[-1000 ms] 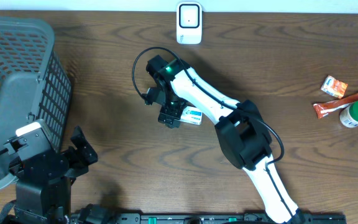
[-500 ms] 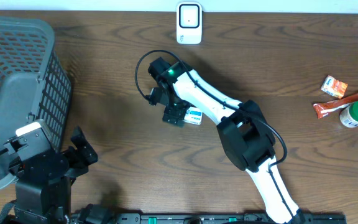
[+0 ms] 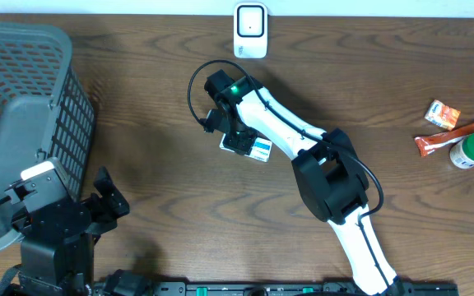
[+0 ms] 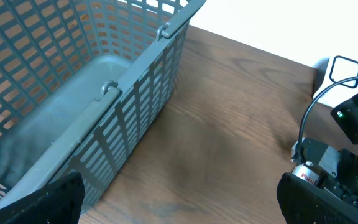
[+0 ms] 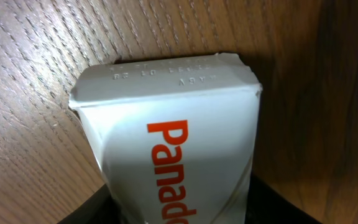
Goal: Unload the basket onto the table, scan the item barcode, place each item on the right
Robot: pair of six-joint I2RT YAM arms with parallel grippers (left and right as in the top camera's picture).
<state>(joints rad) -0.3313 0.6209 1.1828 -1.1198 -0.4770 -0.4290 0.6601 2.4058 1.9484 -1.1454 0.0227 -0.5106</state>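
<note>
Mid-table: box (image 3: pixel 260 151) inside right pincer (image 3: pixel 239 141)

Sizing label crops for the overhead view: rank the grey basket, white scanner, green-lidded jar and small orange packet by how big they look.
1. grey basket, by far, though cropped by the frame.
2. white scanner.
3. green-lidded jar, only slightly smaller than the scanner; near a tie.
4. small orange packet.

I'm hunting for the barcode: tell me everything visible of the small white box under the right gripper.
The box is white cardboard with orange lettering starting "Panad", embossed code on its end flap and a blue patch seen from overhead. It lies flat on the wooden table, between the right gripper's fingers; a firm grip is unclear. No barcode shows.
</note>
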